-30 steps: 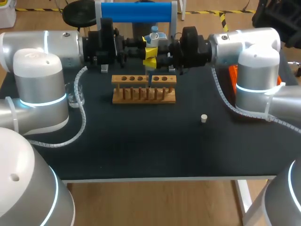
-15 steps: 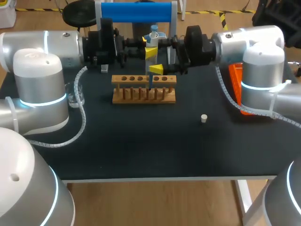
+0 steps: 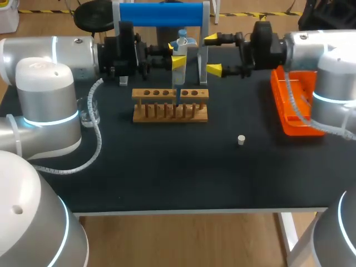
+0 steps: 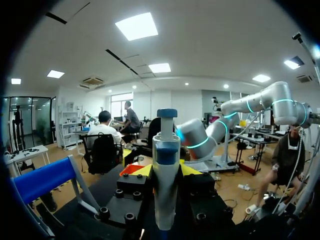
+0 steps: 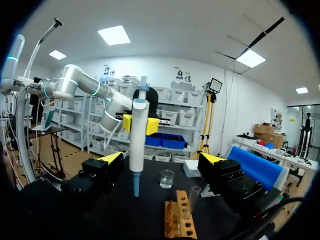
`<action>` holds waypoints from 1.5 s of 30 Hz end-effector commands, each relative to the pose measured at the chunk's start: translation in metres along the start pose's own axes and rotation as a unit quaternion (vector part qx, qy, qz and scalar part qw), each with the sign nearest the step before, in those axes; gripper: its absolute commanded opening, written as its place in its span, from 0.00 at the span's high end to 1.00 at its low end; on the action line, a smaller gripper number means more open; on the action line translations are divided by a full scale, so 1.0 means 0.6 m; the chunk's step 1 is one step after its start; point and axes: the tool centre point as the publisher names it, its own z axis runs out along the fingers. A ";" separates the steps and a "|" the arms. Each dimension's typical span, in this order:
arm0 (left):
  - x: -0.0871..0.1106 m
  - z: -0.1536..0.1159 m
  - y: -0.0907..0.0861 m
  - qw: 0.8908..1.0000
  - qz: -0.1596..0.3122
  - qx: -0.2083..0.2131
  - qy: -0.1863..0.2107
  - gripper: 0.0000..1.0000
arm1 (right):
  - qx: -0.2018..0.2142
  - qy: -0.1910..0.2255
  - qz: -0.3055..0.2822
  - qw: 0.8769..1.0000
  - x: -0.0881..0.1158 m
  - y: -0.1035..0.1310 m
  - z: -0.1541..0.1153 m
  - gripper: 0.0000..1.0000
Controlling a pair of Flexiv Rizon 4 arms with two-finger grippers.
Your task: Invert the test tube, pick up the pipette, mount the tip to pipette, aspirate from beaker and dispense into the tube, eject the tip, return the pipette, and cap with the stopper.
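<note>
In the head view my left gripper is shut on the white and blue pipette, holding it upright over the wooden rack. The pipette's blue tip hangs in the air, clear of the rack. The left wrist view shows the pipette clamped between the yellow fingertips. My right gripper stands open just right of the pipette, touching nothing. In the right wrist view that gripper faces the pipette, a clear test tube in the rack, and the beaker. The white stopper lies on the mat.
An orange tray lies at the right side of the table under my right arm. The glass beaker stands at the left by my left arm. The blue-barred pipette stand rises behind the rack.
My right gripper has opened wide and drawn back to the right, away from the pipette, uncovering the orange tray. The left gripper and pipette have stayed put.
</note>
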 end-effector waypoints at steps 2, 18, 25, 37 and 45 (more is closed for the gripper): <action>0.000 -0.001 0.000 1.000 0.000 0.000 0.000 1.00 | 0.027 -0.011 0.000 1.000 -0.053 0.003 -0.001 0.00; 0.000 -0.001 0.000 1.000 0.000 0.000 0.000 1.00 | 0.068 -0.074 0.050 0.994 -0.209 -0.051 0.051 0.00; 0.000 -0.001 0.000 1.000 0.000 0.000 0.000 1.00 | 0.092 -0.089 0.042 0.991 -0.242 -0.050 0.069 0.00; 0.000 -0.001 0.000 1.000 0.000 0.000 0.000 1.00 | 0.129 -0.115 0.041 0.984 -0.277 -0.070 0.070 0.00; 0.000 -0.001 0.000 1.000 0.000 0.000 0.000 1.00 | 0.138 -0.122 0.039 0.982 -0.288 -0.077 0.065 0.00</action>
